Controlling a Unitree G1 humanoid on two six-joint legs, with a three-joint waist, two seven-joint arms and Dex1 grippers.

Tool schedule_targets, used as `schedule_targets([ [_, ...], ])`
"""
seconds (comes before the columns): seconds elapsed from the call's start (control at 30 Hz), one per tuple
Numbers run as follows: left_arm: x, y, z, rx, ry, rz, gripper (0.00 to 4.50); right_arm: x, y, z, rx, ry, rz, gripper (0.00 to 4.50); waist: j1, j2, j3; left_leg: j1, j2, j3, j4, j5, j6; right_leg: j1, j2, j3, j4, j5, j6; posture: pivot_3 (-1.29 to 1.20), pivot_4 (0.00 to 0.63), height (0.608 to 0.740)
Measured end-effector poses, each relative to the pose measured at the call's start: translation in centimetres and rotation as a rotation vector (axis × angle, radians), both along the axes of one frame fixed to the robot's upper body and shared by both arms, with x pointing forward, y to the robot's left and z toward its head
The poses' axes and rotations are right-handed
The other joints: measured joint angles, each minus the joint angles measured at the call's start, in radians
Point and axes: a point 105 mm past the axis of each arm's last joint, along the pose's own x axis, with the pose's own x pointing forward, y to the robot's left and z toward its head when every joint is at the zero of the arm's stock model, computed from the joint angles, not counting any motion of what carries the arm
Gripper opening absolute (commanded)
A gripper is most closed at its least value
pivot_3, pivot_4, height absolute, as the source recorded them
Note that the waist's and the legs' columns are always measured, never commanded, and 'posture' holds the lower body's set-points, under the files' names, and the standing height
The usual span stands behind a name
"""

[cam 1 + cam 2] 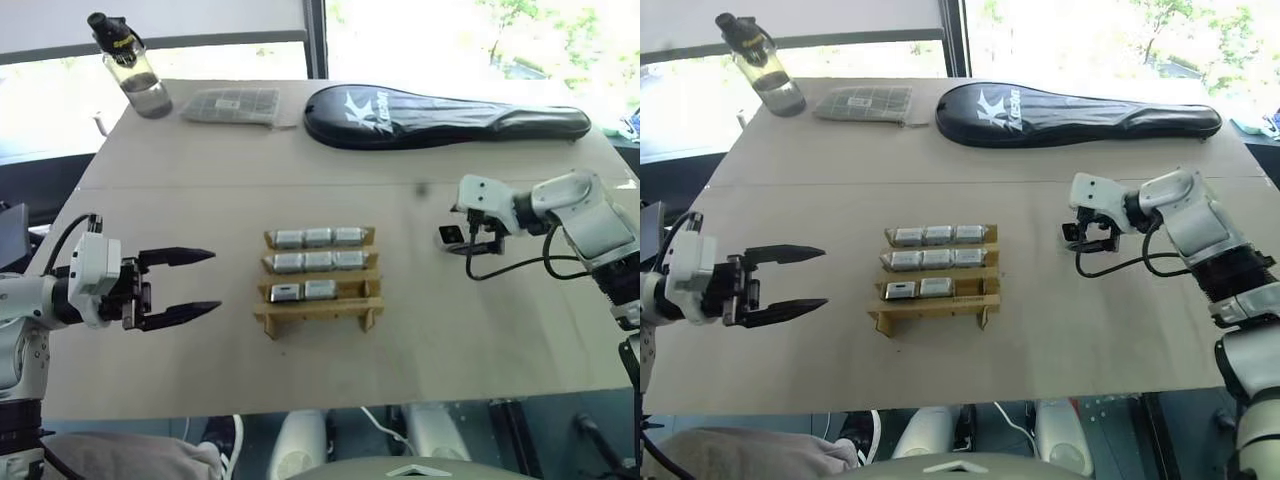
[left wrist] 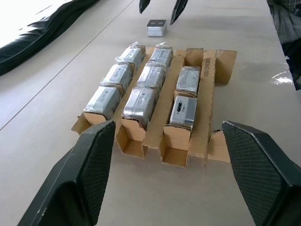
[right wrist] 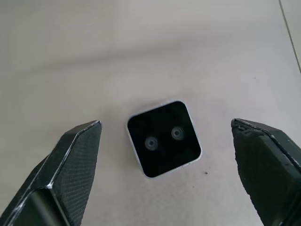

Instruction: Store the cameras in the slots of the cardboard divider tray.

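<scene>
The tan-brown cardboard divider tray sits mid-table on the beige table, its three stepped rows rising away from the robot so each slot can be reached from above without the row in front getting in the way. Eight small silver-grey boxy cameras already lie in it: three in the far row, three in the middle, two in the near row. The near row's right-hand slot is empty, plausibly the place meant for the last unit. That last small silver-grey camera with the black lens face rests loose on the table well to the right of the tray, lens face up. The right claw hangs over it, pointing steeply down, jaws spread wide with one finger to either side and no contact, a stance that looks set for a straddling pick by its two side walls. The left claw is held level off the tray's left side, jaws likewise spread and holding nothing; it points toward the tray, probably parked clear of the working lane. At the far edge lie a clear water bottle with a black cap, a flat grey packet and a long black racket cover, all well apart from the work. Judgement: task nearly complete, one camera left to seat
</scene>
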Motion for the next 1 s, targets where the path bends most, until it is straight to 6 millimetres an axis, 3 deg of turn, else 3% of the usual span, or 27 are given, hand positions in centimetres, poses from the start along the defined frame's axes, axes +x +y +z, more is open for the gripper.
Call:
schedule_targets([
  [0.47, -0.8, 0.2, -0.7, 0.016, 0.027, 0.016, 3.74, 1.4, -0.2, -1.5, -0.146, 0.047, 0.138, 4.35, 0.002, 0.001, 0.000, 0.000, 0.000, 0.001, 0.000, 0.000, 0.000, 0.000, 0.000, 0.001, 0.001, 0.000, 0.000, 0.00, 0.150, 0.740],
  [0.57, -0.9, 0.3, -0.5, 0.019, 0.019, 0.021, 3.74, 1.3, -0.1, -1.5, -0.158, 0.053, 0.175, 3.58, 0.003, 0.001, 0.000, 0.001, 0.000, 0.001, 0.000, 0.000, 0.000, 0.000, 0.000, 0.001, 0.001, 0.000, 0.000, 0.00, 0.150, 0.740],
  [0.7, -0.9, 0.3, -0.4, 0.018, 0.013, 0.024, 3.74, 0.9, 0.0, -1.8, -0.166, 0.088, 0.211, 1.91, 0.001, 0.001, 0.000, 0.001, 0.000, 0.002, 0.000, 0.000, 0.000, 0.000, 0.000, 0.001, 0.001, 0.000, 0.000, 0.00, 0.150, 0.740],
  [1.0, -0.4, -0.2, 0.5, -0.001, -0.009, 0.007, 3.74, 1.0, 0.2, -1.1, -0.161, 0.086, 0.196, 1.92, 0.003, 0.001, 0.001, 0.001, 0.000, 0.001, 0.000, 0.000, 0.000, 0.000, -0.001, 0.001, 0.001, 0.000, 0.000, 0.00, 0.150, 0.740],
])
